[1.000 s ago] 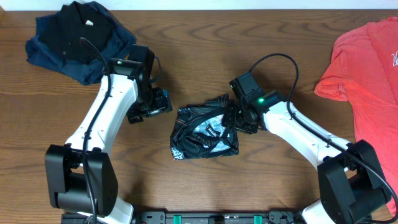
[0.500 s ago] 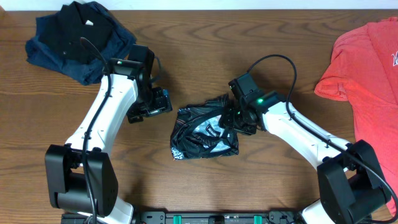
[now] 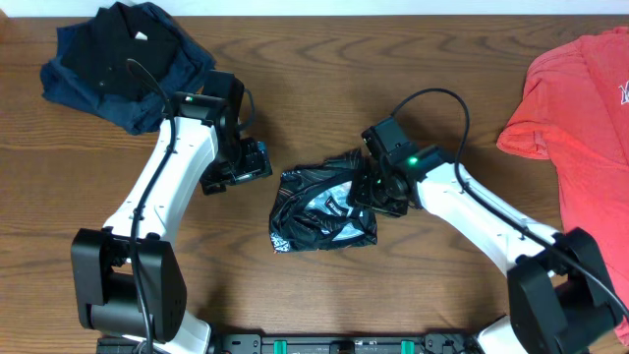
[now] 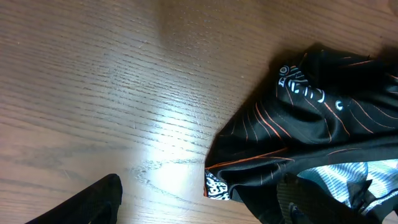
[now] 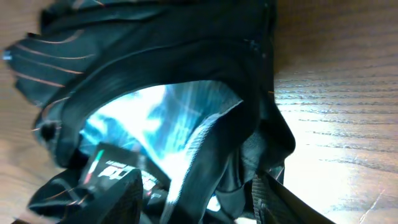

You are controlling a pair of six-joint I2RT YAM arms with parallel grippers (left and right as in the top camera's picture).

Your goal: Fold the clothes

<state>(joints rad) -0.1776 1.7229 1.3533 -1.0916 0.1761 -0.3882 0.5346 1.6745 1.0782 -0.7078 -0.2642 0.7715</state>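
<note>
Black jersey (image 3: 322, 208), left claw (image 3: 254, 160) spread wide beside it, right claw (image 3: 371, 187) at its edge, grip unclear.

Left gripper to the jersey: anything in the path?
Nothing visible. Only bare table lies between the left gripper and the jersey. The dark garment pile lies at the table's far-left corner, off that line.

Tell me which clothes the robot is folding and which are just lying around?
For the job: shiny black sports jersey with orange-red lines.
Just lying about: plain coral-red T-shirt; pile of plain black and navy garments.
</note>
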